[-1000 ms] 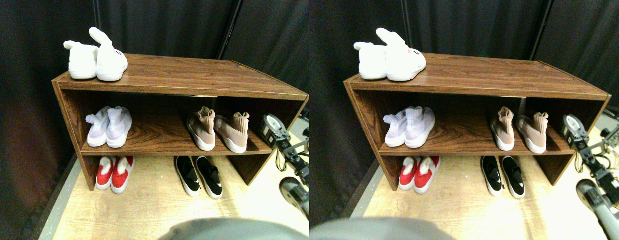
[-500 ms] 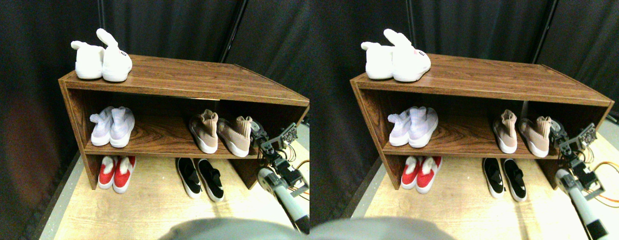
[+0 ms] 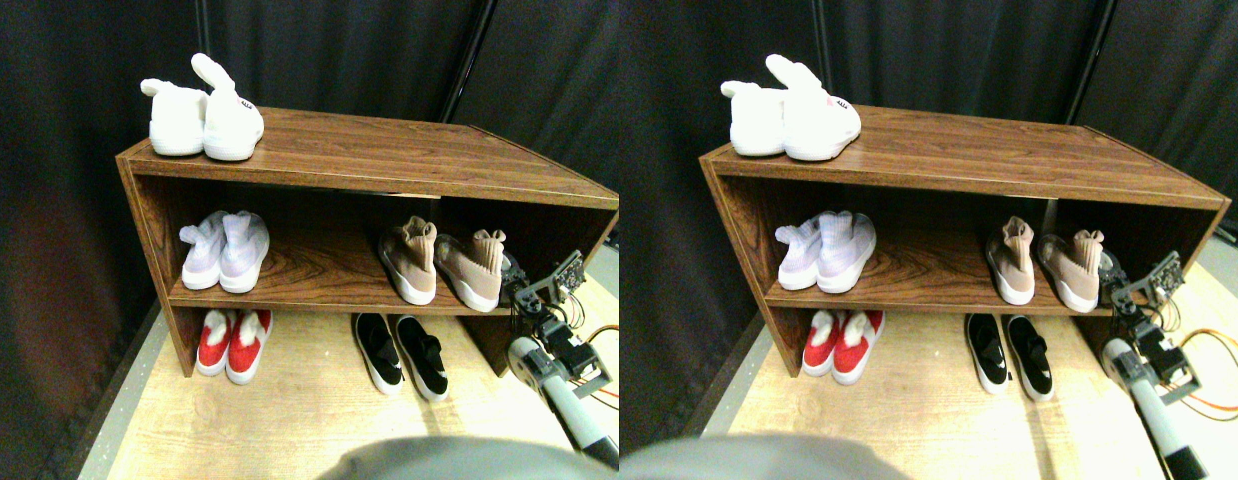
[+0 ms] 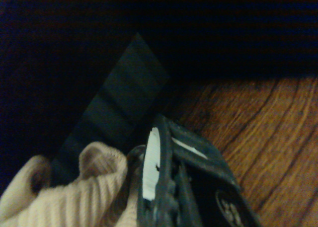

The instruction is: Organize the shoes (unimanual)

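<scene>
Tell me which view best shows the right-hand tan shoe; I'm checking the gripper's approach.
The stereo pair view: the whole right-hand tan shoe shows on the middle shelf, gripper beside it. The wrist view shows only its ribbed collar.

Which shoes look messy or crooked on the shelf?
The tan pair on the middle shelf: the two shoes splay apart, the right tan shoe angled outward, while the other pairs sit side by side. The right gripper is at that shoe's collar.

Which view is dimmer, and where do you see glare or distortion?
The wrist view is far dimmer and grainy, only the tan knit collar and wood shelf lit; the stereo pair view bows the shoe rack, overexposing the white slippers.
</scene>
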Robot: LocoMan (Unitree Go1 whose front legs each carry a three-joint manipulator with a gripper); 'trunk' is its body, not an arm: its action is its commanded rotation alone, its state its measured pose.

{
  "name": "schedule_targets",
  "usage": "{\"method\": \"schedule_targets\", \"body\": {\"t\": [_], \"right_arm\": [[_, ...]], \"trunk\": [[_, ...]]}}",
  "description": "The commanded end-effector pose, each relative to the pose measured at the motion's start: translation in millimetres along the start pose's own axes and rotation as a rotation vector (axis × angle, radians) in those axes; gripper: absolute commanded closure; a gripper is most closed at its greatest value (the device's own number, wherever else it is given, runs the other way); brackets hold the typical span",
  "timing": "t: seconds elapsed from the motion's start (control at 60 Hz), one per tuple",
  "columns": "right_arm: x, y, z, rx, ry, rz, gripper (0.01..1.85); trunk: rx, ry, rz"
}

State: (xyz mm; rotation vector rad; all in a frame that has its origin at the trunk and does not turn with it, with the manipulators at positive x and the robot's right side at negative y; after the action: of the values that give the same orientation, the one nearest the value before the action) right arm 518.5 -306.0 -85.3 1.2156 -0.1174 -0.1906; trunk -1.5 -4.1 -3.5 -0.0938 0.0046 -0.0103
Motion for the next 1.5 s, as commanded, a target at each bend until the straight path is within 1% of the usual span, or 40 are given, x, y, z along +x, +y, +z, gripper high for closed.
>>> {"method": "schedule_targets", "body": {"t": [0.017,0.15,0.167,0.317,0.35,0.417,0.483,0.533,0.633,0.733,0.767,0.8,0.883,0.95,1.083,1.167,1.233,1.25,1.283,1.317,1.35,1.4,1.467,1.5], "right_arm": [[-3.9,5.5,-6.8,0.008,0.021,0.033,1.80],[-8.9,8.0,-16.5,-0.004,0.032,0.043,1.80],[-8.9,8.2,-18.0,0.008,0.045,0.053,1.80],[-9.8,10.8,-24.7,0.024,0.065,0.061,1.80],[-10.3,11.7,-26.2,-0.002,0.075,0.067,1.80],[-11.1,12.6,-29.0,0.007,0.071,0.057,1.80],[-11.2,13.2,-31.7,-0.017,0.072,0.055,1.80],[-11.4,13.5,-34.6,0.015,0.074,0.046,1.80],[-12.0,14.8,-39.2,0.022,0.073,0.034,1.80],[-10.6,14.9,-42.1,0.010,0.088,0.043,1.80],[-9.6,14.3,-41.6,-0.014,0.071,0.039,1.80],[-9.3,13.9,-41.6,0.002,0.063,0.033,1.80],[-8.0,12.8,-40.7,0.029,0.063,0.020,1.80],[-7.6,12.8,-39.8,0.020,0.058,0.015,1.80],[-5.1,11.1,-36.2,-0.002,0.032,0.035,1.80],[-0.1,8.1,-27.1,-0.016,0.041,0.051,1.80],[-0.2,8.3,-22.3,-0.029,0.021,0.037,1.80],[-0.8,8.9,-17.8,-0.031,0.010,0.032,1.80],[-1.2,9.1,-16.8,-0.039,0.008,0.036,1.80],[-1.6,10.0,-14.0,-0.049,0.005,0.044,1.80],[-1.3,10.7,-10.7,-0.028,0.001,0.049,1.80],[-1.3,12.2,-6.7,-0.041,0.017,0.069,1.80],[-3.1,14.0,-4.5,-0.035,0.008,0.073,1.80],[-4.3,15.6,-1.9,-0.044,0.019,0.088,1.80]], "trunk": [[-0.022,0.013,0.015],[-0.027,0.013,0.019],[-0.028,0.012,0.020],[-0.030,0.013,0.023],[-0.031,0.014,0.024],[-0.032,0.013,0.025],[-0.034,0.013,0.025],[-0.034,0.014,0.025],[-0.037,0.017,0.027],[-0.040,0.018,0.029],[-0.040,0.018,0.030],[-0.040,0.019,0.030],[-0.039,0.020,0.028],[-0.039,0.020,0.028],[-0.033,0.018,0.022],[-0.030,0.018,0.017],[-0.025,0.019,0.011],[-0.024,0.019,0.009],[-0.022,0.019,0.007],[-0.020,0.018,0.003],[-0.016,0.017,-0.002],[-0.012,0.016,-0.007],[-0.007,0.014,-0.014],[-0.006,0.013,-0.017]]}}
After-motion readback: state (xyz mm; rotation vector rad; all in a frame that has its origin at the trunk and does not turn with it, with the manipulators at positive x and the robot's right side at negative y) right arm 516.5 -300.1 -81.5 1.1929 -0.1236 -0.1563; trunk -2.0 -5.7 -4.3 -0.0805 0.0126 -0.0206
